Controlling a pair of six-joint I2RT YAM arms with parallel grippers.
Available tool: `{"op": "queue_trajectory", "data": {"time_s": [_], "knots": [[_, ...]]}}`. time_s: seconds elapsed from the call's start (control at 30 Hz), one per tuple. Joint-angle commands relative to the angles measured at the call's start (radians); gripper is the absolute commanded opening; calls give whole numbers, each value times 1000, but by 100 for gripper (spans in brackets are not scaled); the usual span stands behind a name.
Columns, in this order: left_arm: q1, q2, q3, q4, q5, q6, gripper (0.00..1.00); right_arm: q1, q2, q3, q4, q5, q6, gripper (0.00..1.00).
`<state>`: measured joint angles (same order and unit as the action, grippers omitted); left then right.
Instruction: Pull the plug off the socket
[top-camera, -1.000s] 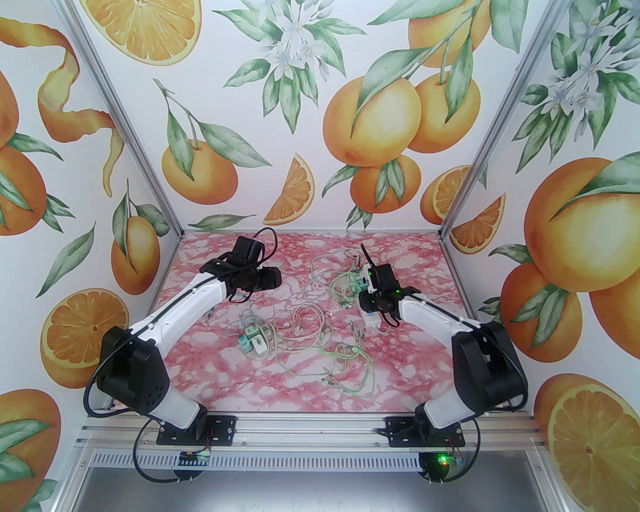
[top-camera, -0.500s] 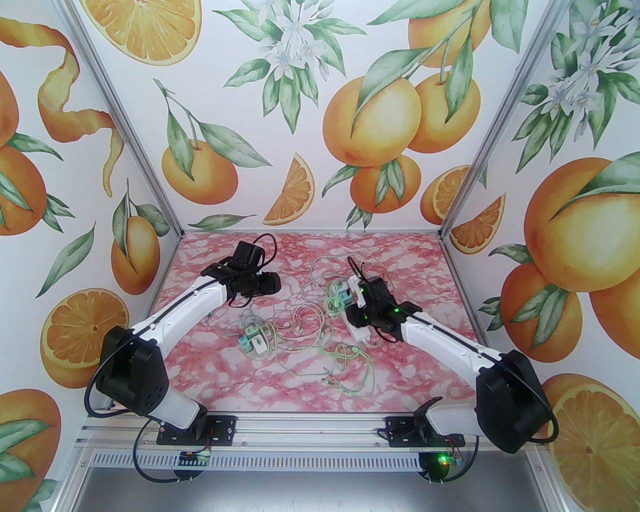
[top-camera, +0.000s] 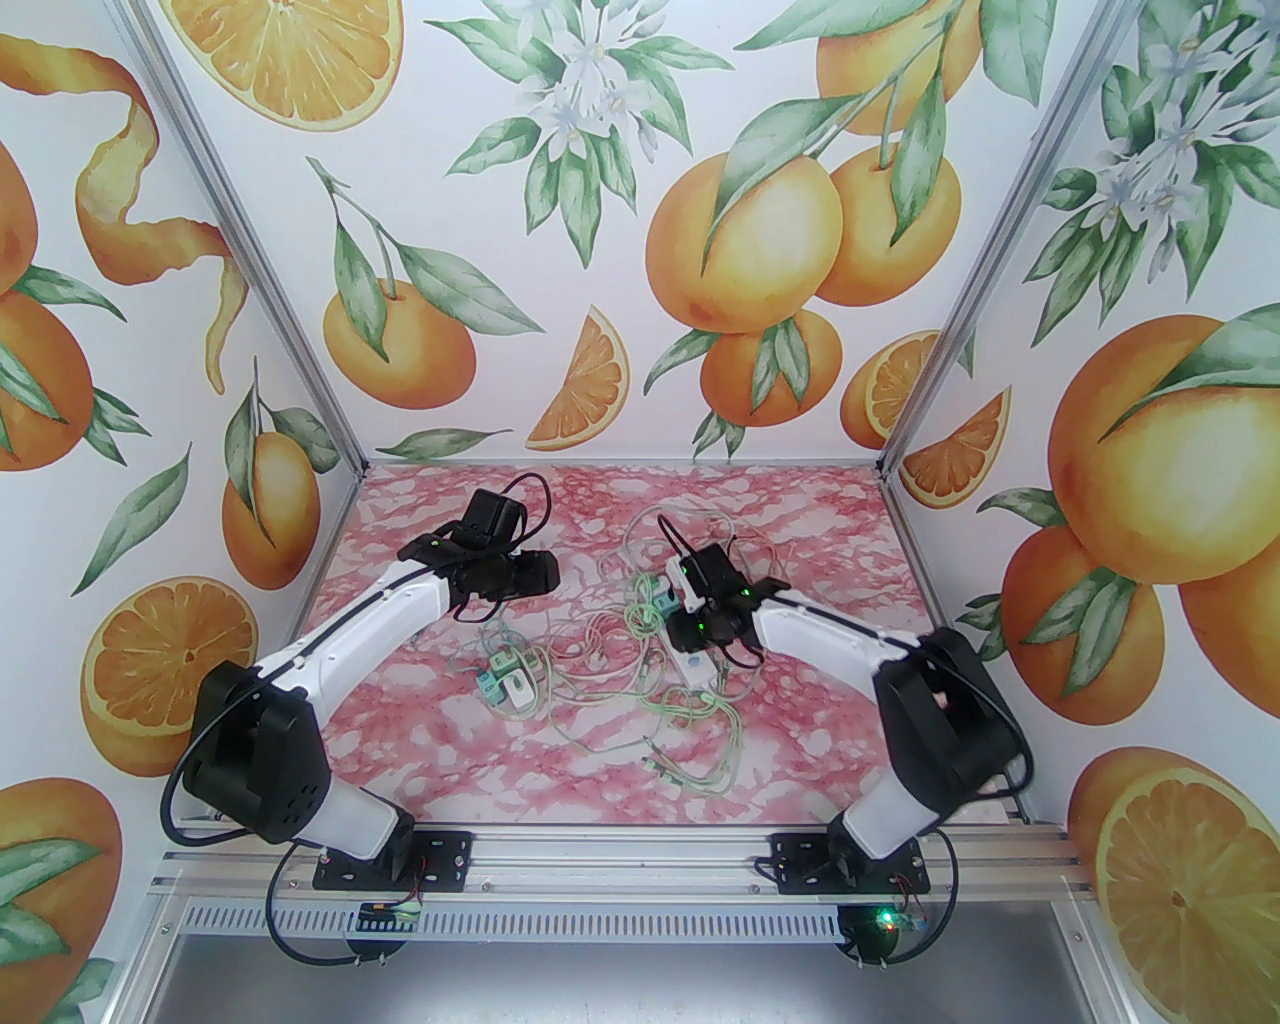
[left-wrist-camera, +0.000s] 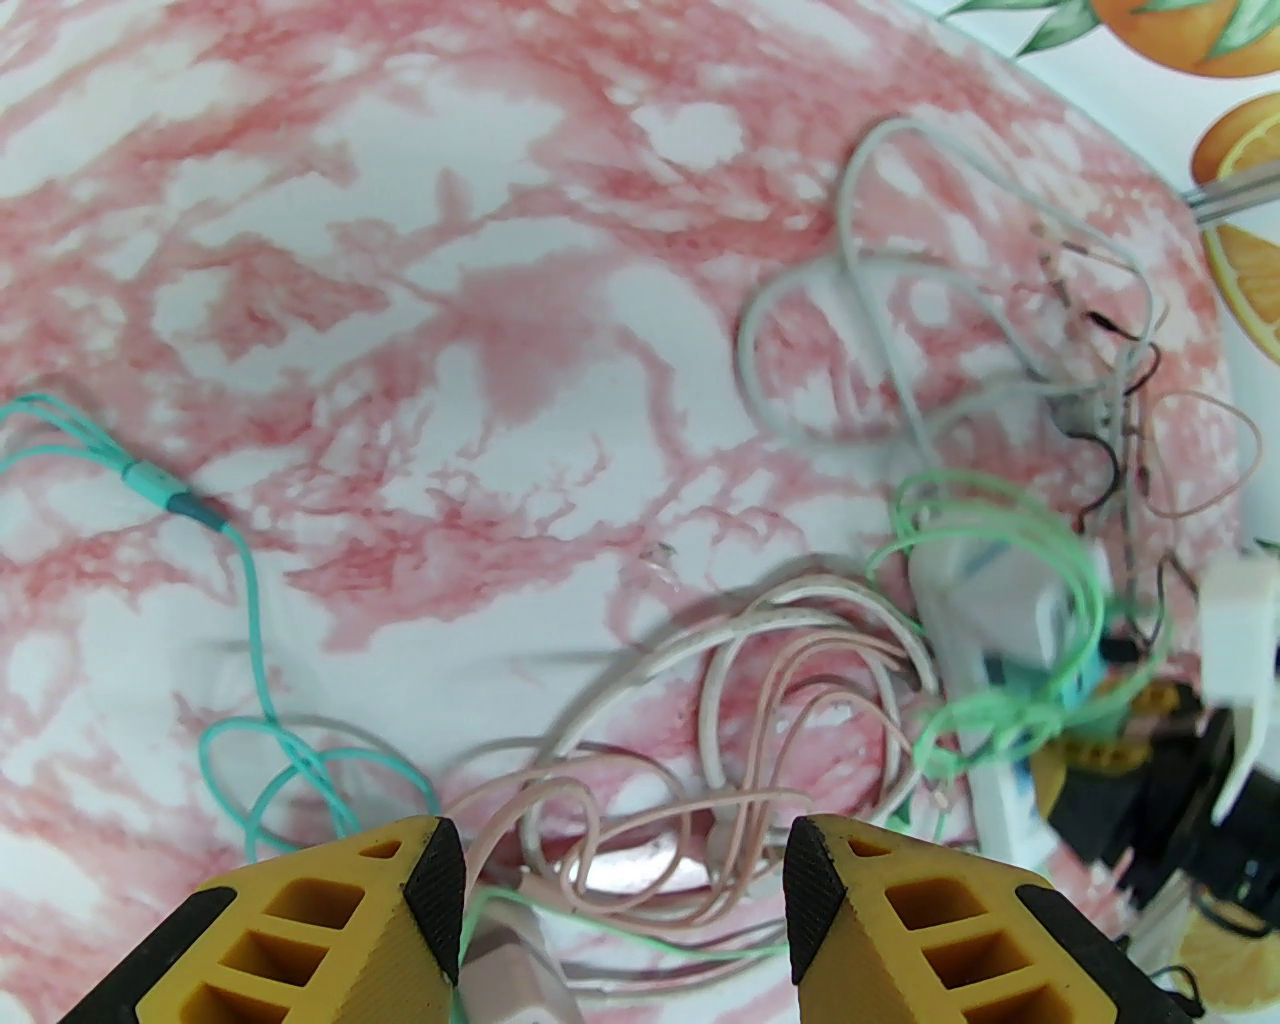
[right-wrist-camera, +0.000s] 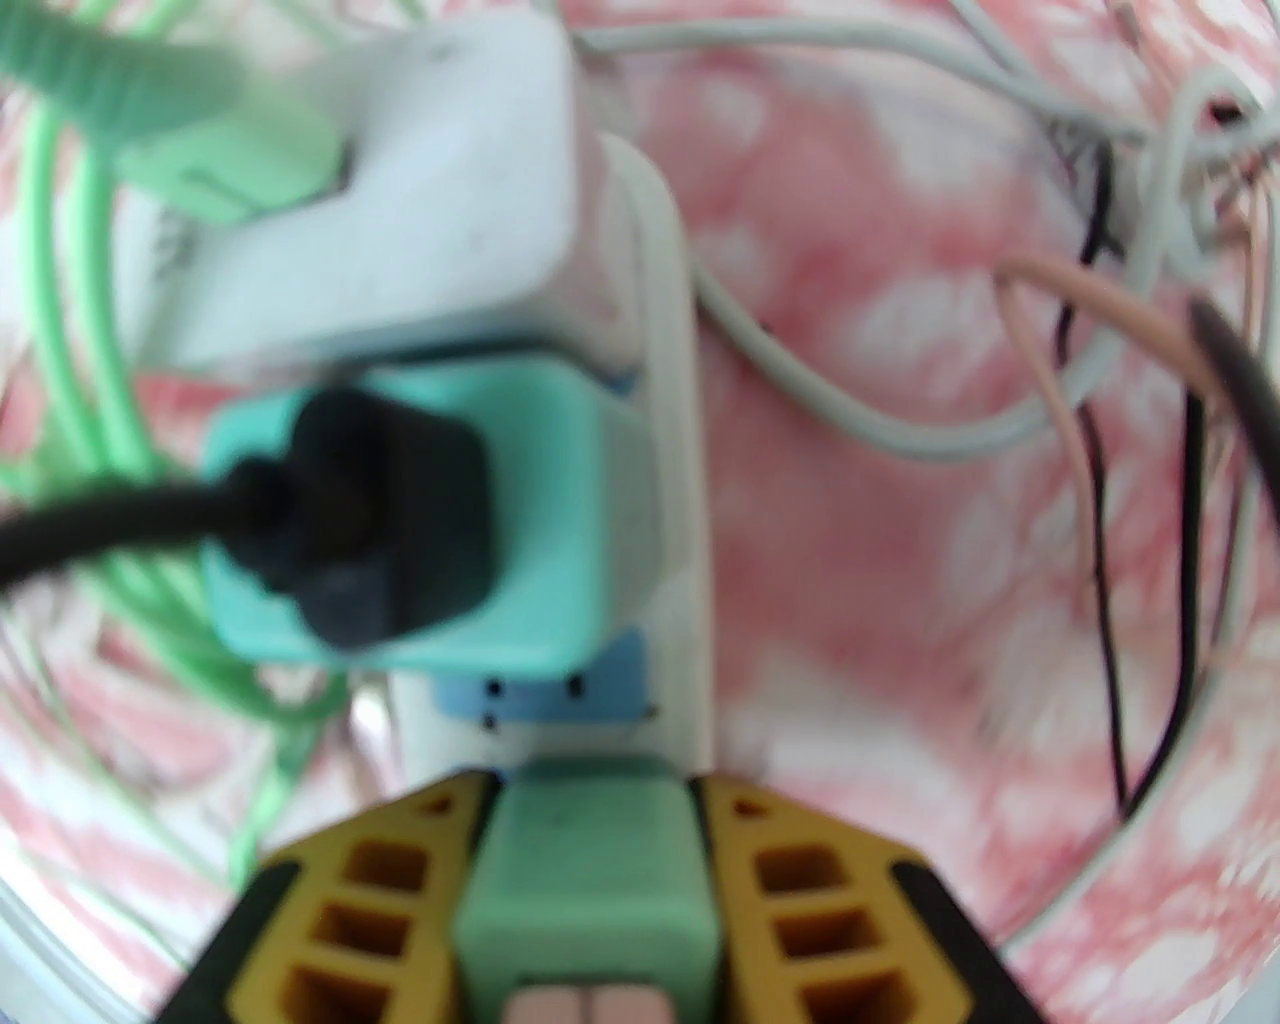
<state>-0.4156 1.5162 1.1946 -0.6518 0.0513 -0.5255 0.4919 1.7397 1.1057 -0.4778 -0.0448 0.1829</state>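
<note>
Sitting pinched in right hand (right-wrist-camera: 595, 795) — green plug (right-wrist-camera: 590, 900)

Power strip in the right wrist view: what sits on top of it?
A white adapter, a teal adapter carrying a black plug, one bare blue socket, and a green plug gripped by the right gripper. Their prongs and the sockets beneath are covered.

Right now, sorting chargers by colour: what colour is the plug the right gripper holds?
The plug is pale green, clearest in the right wrist view.
</note>
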Motion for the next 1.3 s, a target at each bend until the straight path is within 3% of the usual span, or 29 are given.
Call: {"op": "queue_trajectory", "data": {"time_s": [0.0,0.2,0.33,0.5,0.73,1.0,1.07,1.27], "knots": [[-3,-52,-17,5,-15,-13,57,-83,125,163,-17,22,-24,28],[0,-68,-9,-26,-25,-7,58,-173,360,486,-120,28,-71,27],[3,-67,0,-41,-34,-2,57,-207,394,549,-129,24,-59,27],[3,-61,2,-34,-31,-2,58,-185,253,401,-62,-21,-57,28],[2,-25,24,-23,-9,3,58,-79,83,159,26,-31,-108,30],[0,-20,5,-3,4,14,58,-70,137,145,39,-18,-142,32],[-1,-25,-6,10,15,12,58,-72,159,157,39,-2,-165,38],[-6,-31,-12,20,17,14,58,-114,177,194,21,18,-201,44]]}}
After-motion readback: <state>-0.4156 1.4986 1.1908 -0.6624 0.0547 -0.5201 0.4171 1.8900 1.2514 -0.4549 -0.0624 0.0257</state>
